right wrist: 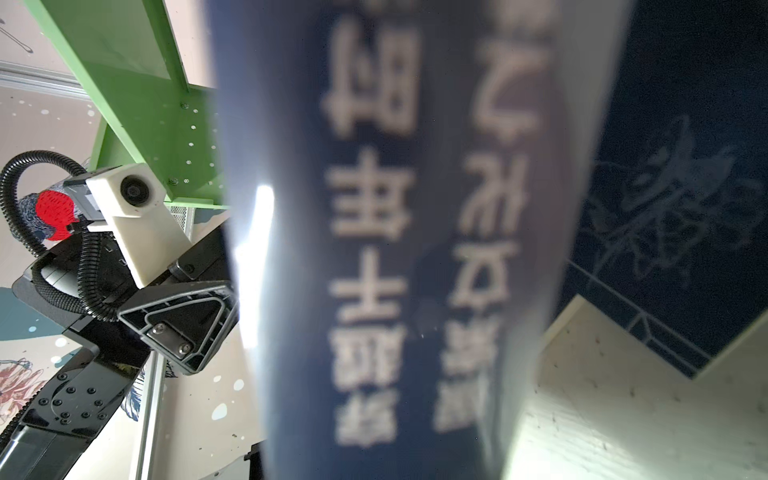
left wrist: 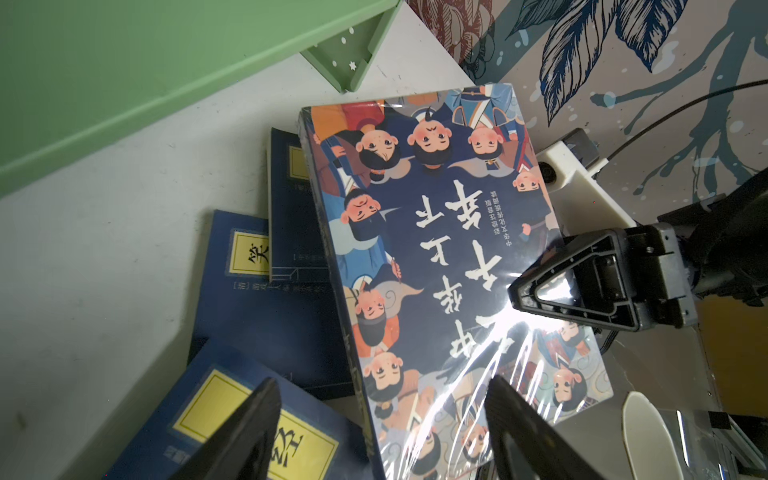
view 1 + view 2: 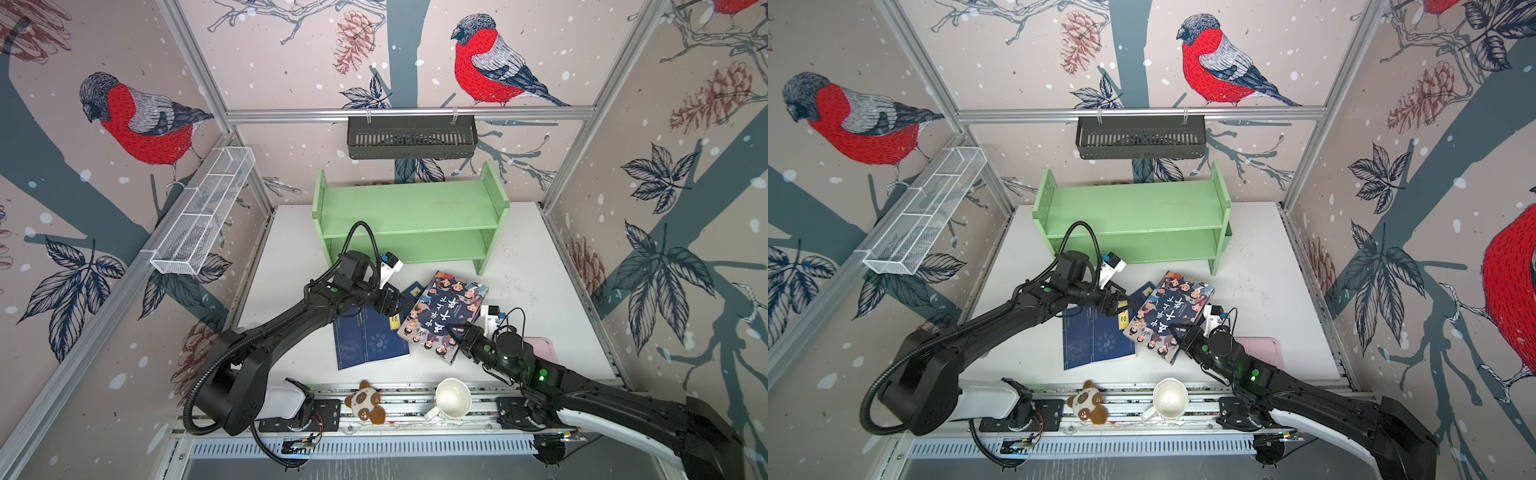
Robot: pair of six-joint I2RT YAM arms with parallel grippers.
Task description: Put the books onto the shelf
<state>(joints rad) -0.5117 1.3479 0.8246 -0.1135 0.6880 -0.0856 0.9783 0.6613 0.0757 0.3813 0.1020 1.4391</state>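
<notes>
Filling the right wrist view, the cartoon book (image 1: 374, 249) blurs.

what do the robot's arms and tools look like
Both the left arm and right arm are matte black jointed links with a white section near the base, a small green light and a white wrist camera housing. A black corrugated cable loops along the left one. The left tool and right tool have black triangular ribbed fingers.

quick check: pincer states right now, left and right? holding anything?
Left pincer: open, holding nothing.
Right pincer: closed on the edge of the cartoon book.
</notes>
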